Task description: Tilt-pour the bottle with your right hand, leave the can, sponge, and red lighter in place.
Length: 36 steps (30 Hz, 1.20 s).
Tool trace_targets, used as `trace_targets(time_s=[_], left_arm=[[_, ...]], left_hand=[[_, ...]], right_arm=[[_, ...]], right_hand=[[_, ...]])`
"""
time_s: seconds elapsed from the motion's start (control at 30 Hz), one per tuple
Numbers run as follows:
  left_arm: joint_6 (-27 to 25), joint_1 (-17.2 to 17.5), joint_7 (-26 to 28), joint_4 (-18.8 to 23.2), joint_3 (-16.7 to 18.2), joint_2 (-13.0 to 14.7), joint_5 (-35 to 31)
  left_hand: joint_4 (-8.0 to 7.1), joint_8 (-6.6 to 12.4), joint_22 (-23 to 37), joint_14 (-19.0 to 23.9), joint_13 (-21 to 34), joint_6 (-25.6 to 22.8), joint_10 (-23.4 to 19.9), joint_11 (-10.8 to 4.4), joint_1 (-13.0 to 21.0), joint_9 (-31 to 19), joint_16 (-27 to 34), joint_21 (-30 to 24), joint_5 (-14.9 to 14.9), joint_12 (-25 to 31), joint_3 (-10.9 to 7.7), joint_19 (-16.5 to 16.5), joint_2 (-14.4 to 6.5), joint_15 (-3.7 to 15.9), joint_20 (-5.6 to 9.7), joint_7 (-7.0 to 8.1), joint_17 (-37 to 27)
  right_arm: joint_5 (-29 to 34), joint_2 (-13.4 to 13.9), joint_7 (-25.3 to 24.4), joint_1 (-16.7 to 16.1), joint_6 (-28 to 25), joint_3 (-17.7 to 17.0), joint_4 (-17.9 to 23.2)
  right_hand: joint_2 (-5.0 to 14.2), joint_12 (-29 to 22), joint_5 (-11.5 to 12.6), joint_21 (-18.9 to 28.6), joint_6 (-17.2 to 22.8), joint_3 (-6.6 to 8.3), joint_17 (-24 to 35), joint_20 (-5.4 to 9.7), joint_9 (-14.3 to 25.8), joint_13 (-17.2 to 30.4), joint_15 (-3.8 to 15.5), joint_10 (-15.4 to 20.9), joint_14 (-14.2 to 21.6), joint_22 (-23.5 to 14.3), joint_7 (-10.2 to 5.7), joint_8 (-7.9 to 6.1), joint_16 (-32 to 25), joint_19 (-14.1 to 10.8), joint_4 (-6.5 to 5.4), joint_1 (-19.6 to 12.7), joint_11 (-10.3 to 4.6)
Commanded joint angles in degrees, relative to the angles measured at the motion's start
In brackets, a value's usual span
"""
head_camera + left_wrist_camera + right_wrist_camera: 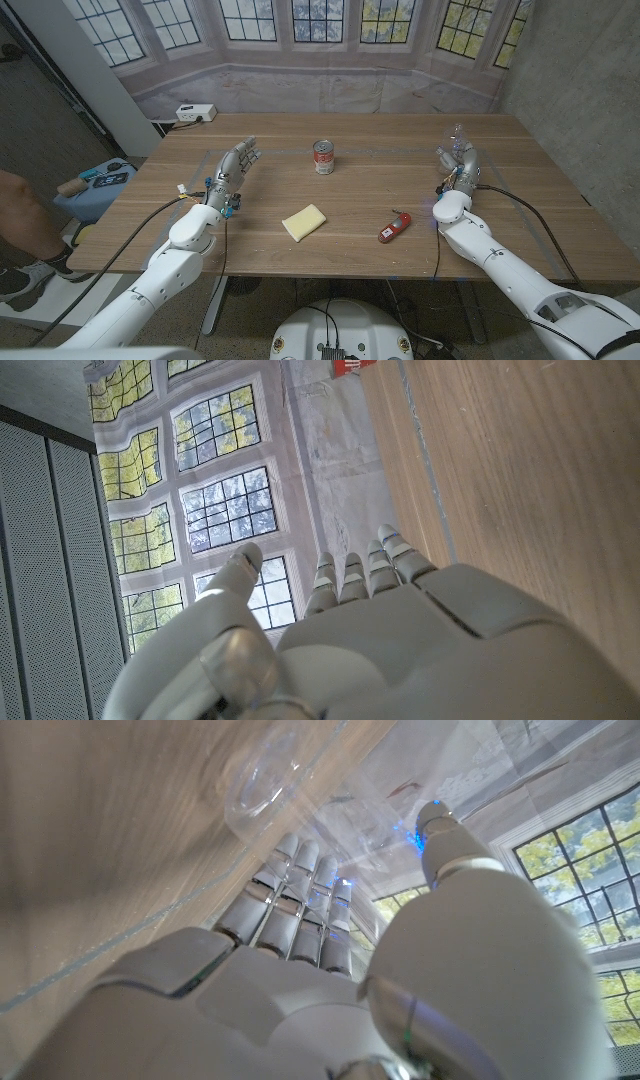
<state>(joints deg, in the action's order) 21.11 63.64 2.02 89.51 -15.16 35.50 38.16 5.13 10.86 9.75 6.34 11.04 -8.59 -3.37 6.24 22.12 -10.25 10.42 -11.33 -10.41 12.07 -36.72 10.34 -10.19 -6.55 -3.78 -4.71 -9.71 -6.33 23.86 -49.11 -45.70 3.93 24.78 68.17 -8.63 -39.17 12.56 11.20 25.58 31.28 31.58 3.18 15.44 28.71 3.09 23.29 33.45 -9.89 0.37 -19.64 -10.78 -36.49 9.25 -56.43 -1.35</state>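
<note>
Our right hand wraps its fingers around the clear bottle, ready for tilting. Our left hand waits, fingers spread, holding nothing, away from the can.

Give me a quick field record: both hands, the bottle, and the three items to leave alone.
right hand: fingers around the clear bottle, far right of the table
bottle: upright or tilted, cannot tell
left hand: open, holds nothing
can: upright, far centre
sponge: yellow, flat, near centre
red lighter: lying right of the sponge
</note>
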Motion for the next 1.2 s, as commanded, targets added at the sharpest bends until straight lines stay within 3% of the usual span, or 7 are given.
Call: trace_targets(time_s=[0.03,0.5,1.2], left_arm=[[-0.7,0.1,0.4,0.4,-0.3,-0.1,-0.2],[-0.7,-0.9,-0.1,-0.4,-0.8,-0.5,-0.3],[-0.8,-1.4,-0.9,-1.5,-0.8,-0.4,0.3]], left_hand=[[0.08,-0.12,0.3,0.2,0.2,-0.5,-0.2,0.24,0.7,-0.3,0.0,0.0,-0.3,-0.1,-0.04,0.4,-0.1,-0.38,-0.18,0.14,-0.1],[0.15,-0.13,0.3,0.2,0.2,-0.5,-0.3,0.24,0.8,-0.3,0.0,0.0,-0.3,-0.1,0.04,0.4,-0.1,-0.37,-0.25,0.16,-0.1],[0.15,-0.14,0.3,0.1,0.2,-0.6,-0.2,0.32,1.0,-0.3,0.0,0.0,-0.3,-0.1,0.22,0.4,-0.2,-0.44,-0.26,0.20,-0.1]], right_arm=[[-1.5,0.4,1.2,-0.1,-0.4,0.0,-0.5],[-2.7,0.7,3.0,0.0,0.4,0.3,-0.9],[-3.2,1.9,5.7,-1.0,2.2,0.8,-0.5]], right_hand=[[0.03,0.5,-0.3,0.3,0.1,0.02,-0.4,0.19,-0.1,-0.1,5.15,-0.5,-0.9,-0.1,-0.41,0.11,0.4,-0.1,0.02,0.3,0.24],[-0.40,3.0,-0.5,-0.2,-2.9,-0.18,-2.6,0.09,-0.4,-1.4,4.24,-3.0,-4.2,-0.1,0.04,1.64,0.9,1.6,-0.06,0.8,1.16],[-0.98,7.2,-0.8,-0.7,-7.9,-1.95,-5.8,-1.33,-0.4,-3.2,1.90,-7.8,-9.9,-0.2,1.69,3.99,0.8,5.5,-0.62,4.2,3.06]])
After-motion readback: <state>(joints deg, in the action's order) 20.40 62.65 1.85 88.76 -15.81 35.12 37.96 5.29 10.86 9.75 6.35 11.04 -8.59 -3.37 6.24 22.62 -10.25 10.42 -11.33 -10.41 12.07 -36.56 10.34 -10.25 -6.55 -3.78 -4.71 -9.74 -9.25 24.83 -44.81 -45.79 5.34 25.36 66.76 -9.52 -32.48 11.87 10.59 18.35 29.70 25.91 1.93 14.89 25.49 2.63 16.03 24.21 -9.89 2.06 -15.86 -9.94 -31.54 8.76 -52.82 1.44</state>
